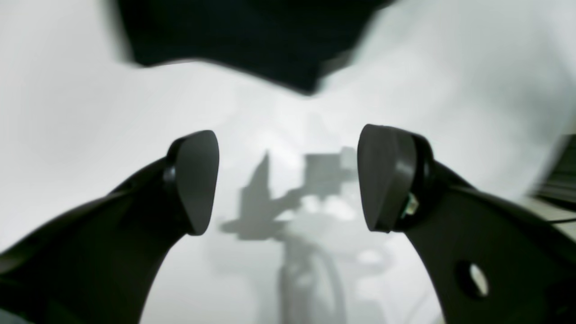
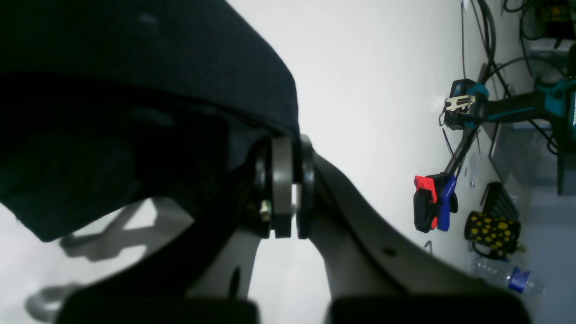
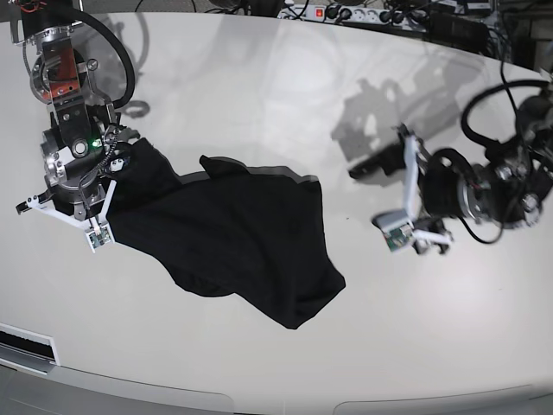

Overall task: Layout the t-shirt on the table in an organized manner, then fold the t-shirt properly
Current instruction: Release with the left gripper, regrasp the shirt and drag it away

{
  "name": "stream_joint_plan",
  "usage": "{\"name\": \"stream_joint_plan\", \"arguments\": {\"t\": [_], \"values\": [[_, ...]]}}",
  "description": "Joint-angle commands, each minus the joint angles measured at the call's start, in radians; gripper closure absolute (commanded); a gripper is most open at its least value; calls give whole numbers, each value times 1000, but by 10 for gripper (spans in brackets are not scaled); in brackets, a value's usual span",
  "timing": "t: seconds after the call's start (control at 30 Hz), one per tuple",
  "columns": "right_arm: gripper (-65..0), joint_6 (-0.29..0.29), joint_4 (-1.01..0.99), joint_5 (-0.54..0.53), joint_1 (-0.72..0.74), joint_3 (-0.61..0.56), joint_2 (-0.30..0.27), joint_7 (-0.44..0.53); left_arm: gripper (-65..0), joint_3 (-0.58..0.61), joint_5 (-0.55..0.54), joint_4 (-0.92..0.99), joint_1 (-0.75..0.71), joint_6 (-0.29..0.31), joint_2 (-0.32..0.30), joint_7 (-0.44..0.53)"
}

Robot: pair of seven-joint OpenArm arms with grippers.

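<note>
Black t-shirt (image 3: pixel 233 229), one; two claws

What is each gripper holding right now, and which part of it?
The right gripper is shut on the t-shirt, pinching its edge at the end nearest that arm. The left gripper is open and holds nothing, over the bare table.

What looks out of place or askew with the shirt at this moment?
The t-shirt lies rumpled and skewed on the table, bunched rather than spread flat. Only the right gripper grips it, pinching a raised edge; the left gripper stands open and empty, away from the cloth. No damage shows.
</note>
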State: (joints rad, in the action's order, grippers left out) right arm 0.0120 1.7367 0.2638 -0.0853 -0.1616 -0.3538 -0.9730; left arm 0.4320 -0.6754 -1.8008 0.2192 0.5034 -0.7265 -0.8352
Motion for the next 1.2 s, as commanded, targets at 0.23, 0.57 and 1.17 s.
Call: {"name": "stream_joint_plan", "arguments": {"t": [0.23,0.57,1.17], "values": [[0,-17,13,11,15,6,-10,11,-480,-10,193,104,-151,-129,203,123],[0,-46,13,-58,5,6,-9,11,-480,-10,460,370,-102,-167,392,278],[0,-58,13,-58,1,6,-10,38,0,-7,479,662,224,-135,454,208]]}}
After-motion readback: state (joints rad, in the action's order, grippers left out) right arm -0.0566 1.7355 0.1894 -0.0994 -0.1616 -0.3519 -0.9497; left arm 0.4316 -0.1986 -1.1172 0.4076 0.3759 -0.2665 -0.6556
